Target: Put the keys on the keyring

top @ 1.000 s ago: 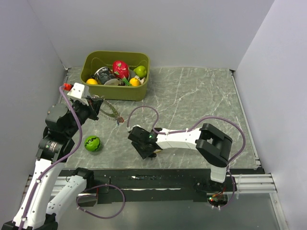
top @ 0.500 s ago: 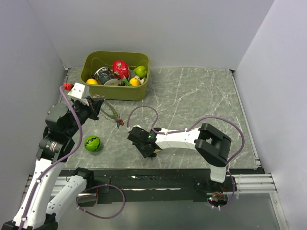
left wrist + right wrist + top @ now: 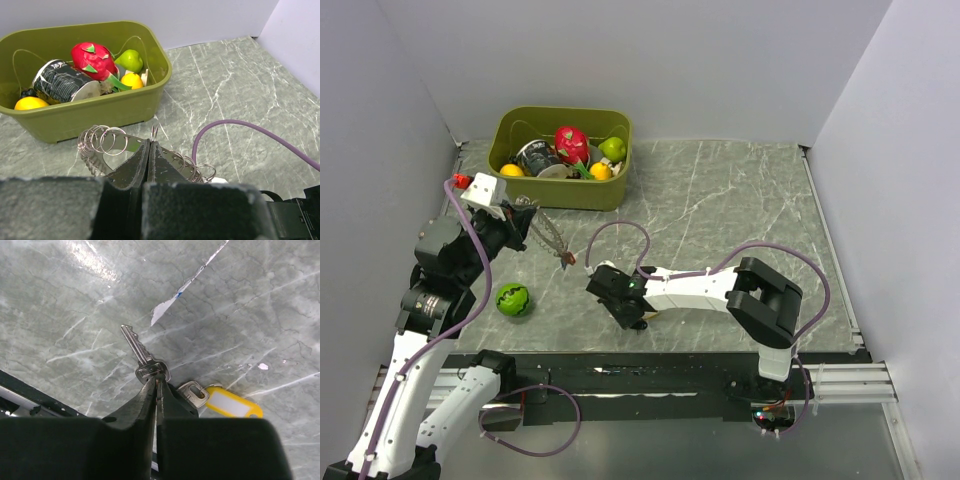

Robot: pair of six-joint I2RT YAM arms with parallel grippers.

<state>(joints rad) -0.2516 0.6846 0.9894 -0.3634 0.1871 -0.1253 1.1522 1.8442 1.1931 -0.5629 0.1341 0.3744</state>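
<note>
My left gripper (image 3: 150, 145) is shut on the keyring (image 3: 107, 142), a grey metal band strung with several small split rings, and holds it above the table in front of the bin. From above, the keyring (image 3: 548, 236) slants down to the right of the left gripper (image 3: 520, 226). My right gripper (image 3: 156, 379) is down at the table near its front edge, shut on the head of a silver key (image 3: 140, 352) whose blade points away. A second key (image 3: 197, 392) with a yellow tag (image 3: 232, 402) lies just right of the jaws. From above, the right gripper (image 3: 638, 322) hides both keys.
An olive bin (image 3: 560, 195) with fruit and a can stands at the back left. A green ball (image 3: 512, 299) lies near the left arm. The right arm's purple cable (image 3: 235, 125) loops over the table. A white scrap (image 3: 162, 312) marks the marble beyond the key.
The right gripper's jaws have closed onto the silver key's head. The left arm stays in place with the keyring, which has shifted only slightly.
</note>
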